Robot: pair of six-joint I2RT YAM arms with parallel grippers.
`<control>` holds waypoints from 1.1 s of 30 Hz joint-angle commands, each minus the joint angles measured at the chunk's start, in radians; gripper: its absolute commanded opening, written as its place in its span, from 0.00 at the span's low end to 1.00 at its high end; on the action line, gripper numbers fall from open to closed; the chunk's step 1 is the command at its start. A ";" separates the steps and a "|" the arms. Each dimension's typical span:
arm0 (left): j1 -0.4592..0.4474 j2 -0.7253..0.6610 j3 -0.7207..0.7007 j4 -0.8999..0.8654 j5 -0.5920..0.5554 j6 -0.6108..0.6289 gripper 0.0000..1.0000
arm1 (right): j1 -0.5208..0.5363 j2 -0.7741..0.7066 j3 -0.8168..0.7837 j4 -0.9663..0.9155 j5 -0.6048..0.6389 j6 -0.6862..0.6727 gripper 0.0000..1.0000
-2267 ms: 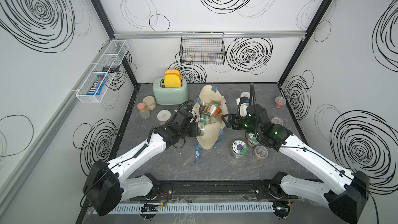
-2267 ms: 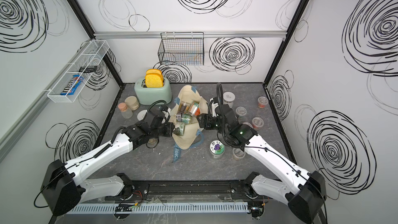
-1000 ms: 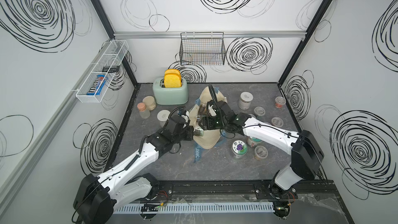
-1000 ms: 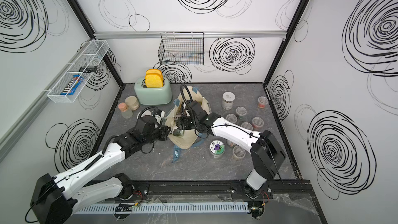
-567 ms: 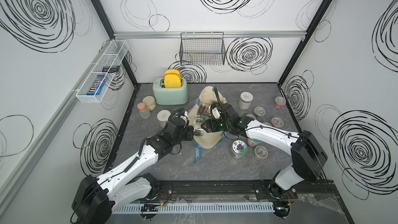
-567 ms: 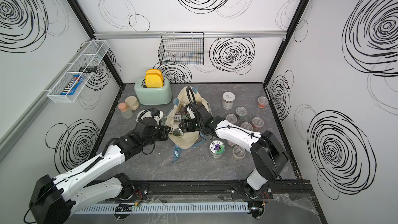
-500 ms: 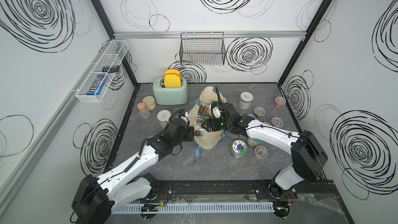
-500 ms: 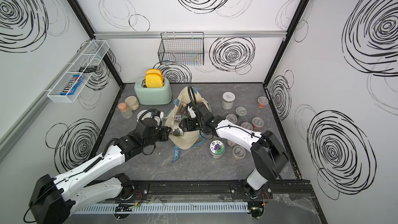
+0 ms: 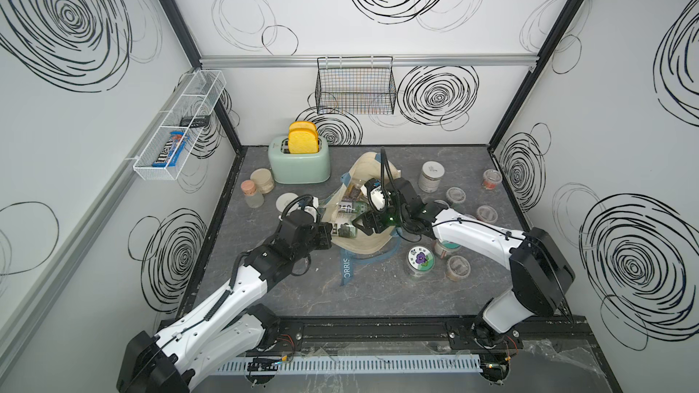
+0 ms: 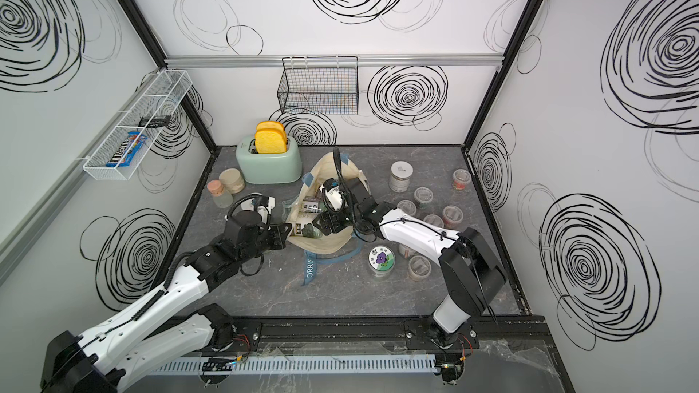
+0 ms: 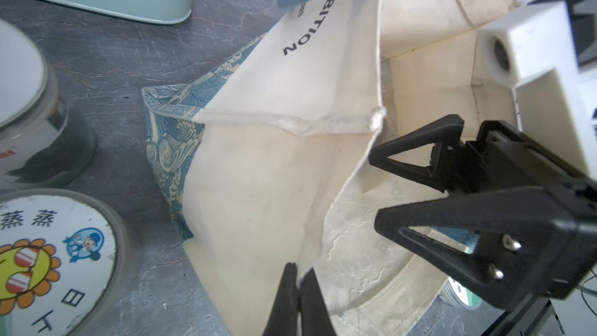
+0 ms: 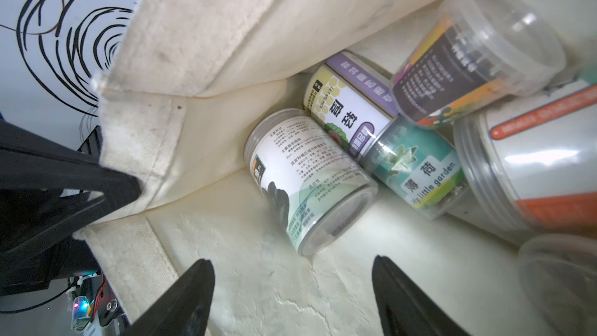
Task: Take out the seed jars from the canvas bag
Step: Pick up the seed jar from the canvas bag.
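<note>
Tan- and pink-topped frosted jars (image 9: 262,181) stand at 10 o'clock on the table (image 9: 302,296), not part of the job, w/ the mint toaster (image 9: 299,168) just beside at 11. Moving right, at the bag's 9 o'clock, two seed jars (image 11: 19,75) are out already: one plain white-lidded, plus a sunflower-sticker jar (image 11: 55,253). Both are upright, near the bag but apart from it.

The left gripper (image 11: 300,273) is at approx 8 o'clock of the bag. Its jaws are closed on the rim of the canvas bag (image 9: 365,245), pinching the cloth so the mouth gapes. Bag lies mid-table, blue-grey strap (image 9: 347,268) trailing toward 6.

The right gripper (image 12: 292,263) reaches into the bag from 3 o'clock, jaws wide apart w/ nothing btw them. It's lined up on a white-green label jar (image 12: 307,179) lying on its side just ahead. Heaped behind that & touching:
- a yellow-purple label jar (image 12: 349,108)
- a teal label jar (image 12: 416,169)
- a dark label jar (image 12: 468,59)
- a big orange-banded jar (image 12: 533,163)

So min. five left inside, prob. more hidden.

At the bag's 2–5 o'clock approx eight or nine jars already stand on the table. These incl. a tall silver-white jar (image 9: 431,175), a red-filled jar (image 9: 491,178) and a purple-flower lid jar (image 9: 420,260).

My read: past halfway, maybe two-thirds done. The rest needs one pick at a time, white-green jar first.
</note>
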 commanded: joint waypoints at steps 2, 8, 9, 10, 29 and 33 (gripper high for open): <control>0.016 0.005 -0.016 -0.043 0.002 0.015 0.00 | 0.057 0.067 0.066 0.024 0.007 -0.075 0.83; 0.025 0.030 -0.015 -0.069 -0.002 0.039 0.00 | 0.087 0.179 0.143 -0.010 0.063 -0.101 0.89; 0.030 0.029 -0.015 -0.075 -0.005 0.043 0.00 | 0.087 0.187 0.143 -0.010 0.072 -0.110 0.91; 0.038 0.028 -0.015 -0.081 -0.007 0.049 0.00 | 0.087 0.193 0.139 -0.003 0.079 -0.120 0.93; 0.089 0.098 0.046 -0.079 0.015 0.071 0.00 | 0.068 0.331 0.126 -0.041 0.010 -0.327 0.96; 0.089 0.113 0.051 -0.078 0.018 0.077 0.00 | 0.082 0.351 0.096 0.010 0.068 -0.298 0.95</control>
